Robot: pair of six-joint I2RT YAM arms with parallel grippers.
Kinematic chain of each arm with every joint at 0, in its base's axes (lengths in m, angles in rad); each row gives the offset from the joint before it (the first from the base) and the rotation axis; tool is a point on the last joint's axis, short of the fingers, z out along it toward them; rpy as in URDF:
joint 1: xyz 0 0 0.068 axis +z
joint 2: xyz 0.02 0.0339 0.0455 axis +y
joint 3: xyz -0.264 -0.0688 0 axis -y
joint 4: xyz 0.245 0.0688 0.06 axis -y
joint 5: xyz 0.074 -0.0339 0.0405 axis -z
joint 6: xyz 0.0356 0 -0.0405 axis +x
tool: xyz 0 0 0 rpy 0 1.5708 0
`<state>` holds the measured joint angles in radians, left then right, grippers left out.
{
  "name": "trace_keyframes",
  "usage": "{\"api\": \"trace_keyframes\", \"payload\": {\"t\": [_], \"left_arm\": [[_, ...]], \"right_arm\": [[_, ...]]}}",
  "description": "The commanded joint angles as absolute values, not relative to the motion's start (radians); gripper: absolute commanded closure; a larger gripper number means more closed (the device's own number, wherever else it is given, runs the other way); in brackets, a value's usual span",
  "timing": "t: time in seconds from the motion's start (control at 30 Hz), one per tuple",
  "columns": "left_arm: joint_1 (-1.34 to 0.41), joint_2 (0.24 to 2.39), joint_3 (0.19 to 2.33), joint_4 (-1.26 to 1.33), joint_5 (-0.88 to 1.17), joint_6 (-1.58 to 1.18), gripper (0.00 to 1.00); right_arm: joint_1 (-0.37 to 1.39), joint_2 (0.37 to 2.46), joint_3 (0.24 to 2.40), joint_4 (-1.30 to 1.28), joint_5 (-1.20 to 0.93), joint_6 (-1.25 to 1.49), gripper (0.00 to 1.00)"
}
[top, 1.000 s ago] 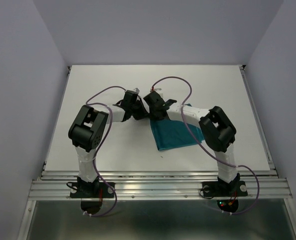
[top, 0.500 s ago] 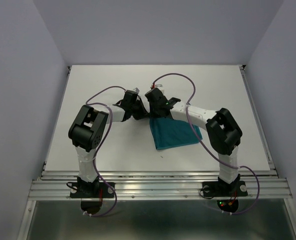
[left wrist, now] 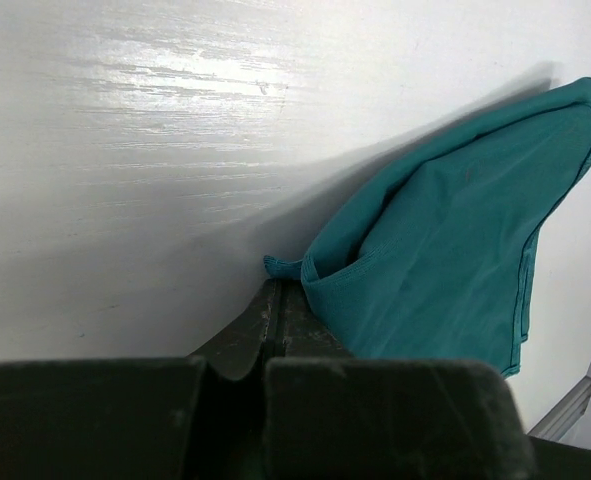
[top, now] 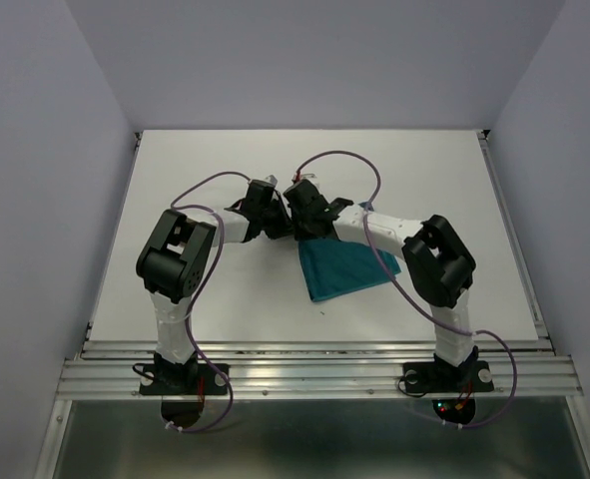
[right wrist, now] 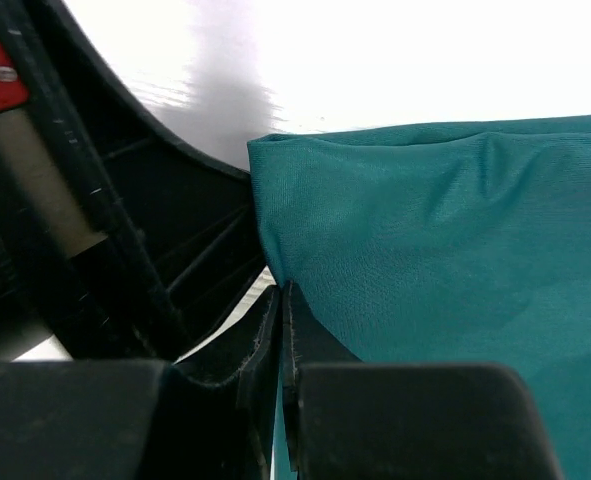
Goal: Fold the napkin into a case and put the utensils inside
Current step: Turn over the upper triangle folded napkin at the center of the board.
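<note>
The teal napkin lies folded on the white table, right of centre, with one corner drawn up to the two grippers. My left gripper is shut on that corner; in the left wrist view a small teal tip sticks out past the closed gripper, and the napkin spreads away to the right. My right gripper is right beside it, shut on the napkin's edge. No utensils are in view.
The white table has raised rails at its right side and front edge. Purple cables loop over both arms. In the right wrist view the left gripper's black body fills the left side.
The right wrist has shifted slightly left, closer to the left gripper, and the napkin's near corner has drawn in with it. The left arm has held still.
</note>
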<state>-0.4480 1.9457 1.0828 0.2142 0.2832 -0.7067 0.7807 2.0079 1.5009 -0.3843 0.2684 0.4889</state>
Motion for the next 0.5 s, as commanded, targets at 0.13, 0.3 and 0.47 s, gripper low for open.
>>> {"api": "trace_keyframes", "payload": {"t": [0.13, 0.3, 0.47], "left_arm": [[-0.437, 1.93, 1.086, 0.112, 0.209, -0.672, 1.0], [-0.437, 1.881, 1.088, 0.068, 0.17, -0.664, 1.0], [-0.437, 1.824, 1.097, 0.014, 0.123, -0.657, 0.93]], "right_arm": [[0.79, 2.068, 1.557, -0.341, 0.253, 0.483, 0.92], [0.79, 2.06, 1.554, -0.341, 0.261, 0.482, 0.79], [0.79, 1.99, 1.533, -0.334, 0.296, 0.474, 0.63]]}}
